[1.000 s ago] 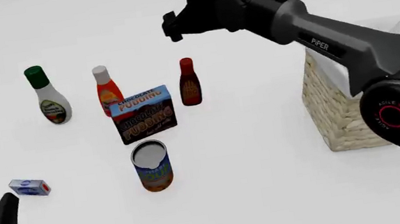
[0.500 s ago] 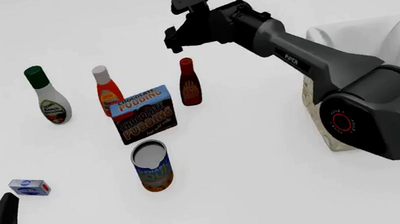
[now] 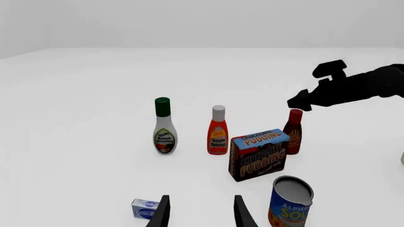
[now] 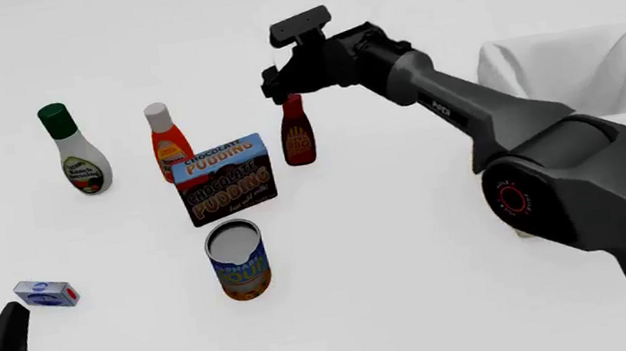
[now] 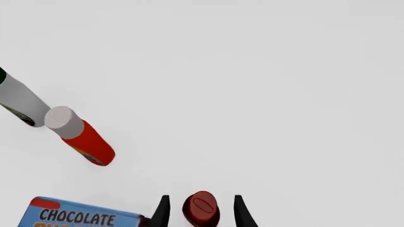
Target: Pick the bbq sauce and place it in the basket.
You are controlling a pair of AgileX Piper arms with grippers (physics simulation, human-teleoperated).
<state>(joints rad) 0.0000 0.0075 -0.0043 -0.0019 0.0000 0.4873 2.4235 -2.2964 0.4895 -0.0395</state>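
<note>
Near table centre, front view: bbq sauce bottle (image 4: 298,137) stands upright, dark red cap up, just at 1 o'clock of the chocolate pudding box (image 4: 225,179) and at 3 o'clock of the ketchup bottle (image 4: 169,142), apart from both. Right gripper (image 4: 284,90) hangs directly above the bottle's cap, its arm reaching in from 4 o'clock across the table. Right wrist view looks straight down: two dark fingertips (image 5: 162,213) spread, one either side of the bbq sauce cap (image 5: 201,208), a sliver of white table visible between each tip and the cap, so no contact seen. Same view shows ketchup bottle (image 5: 82,137) with white cap, edge of ranch dressing bottle (image 5: 19,101), and top of pudding box (image 5: 79,216). Basket (image 4: 575,74), wicker with white cloth lining over the rim, sits at 3 o'clock of the bbq sauce, well apart, partly hidden behind the right arm's elbow. Ranch dressing bottle (image 4: 77,153), green cap, stands at 9 o'clock of the ketchup. Open soup can (image 4: 239,259) stands at 6 o'clock of the pudding box, near it. Small blue-and-white carton (image 4: 46,294) lies at 9 o'clock of the can, well apart. Left gripper (image 3: 198,215) low at the table's near left corner; left wrist view shows its fingers parted with nothing between them, the carton (image 3: 145,208) just beside one tip, and the bbq sauce (image 3: 293,132) far off under the right gripper (image 3: 300,103).
</note>
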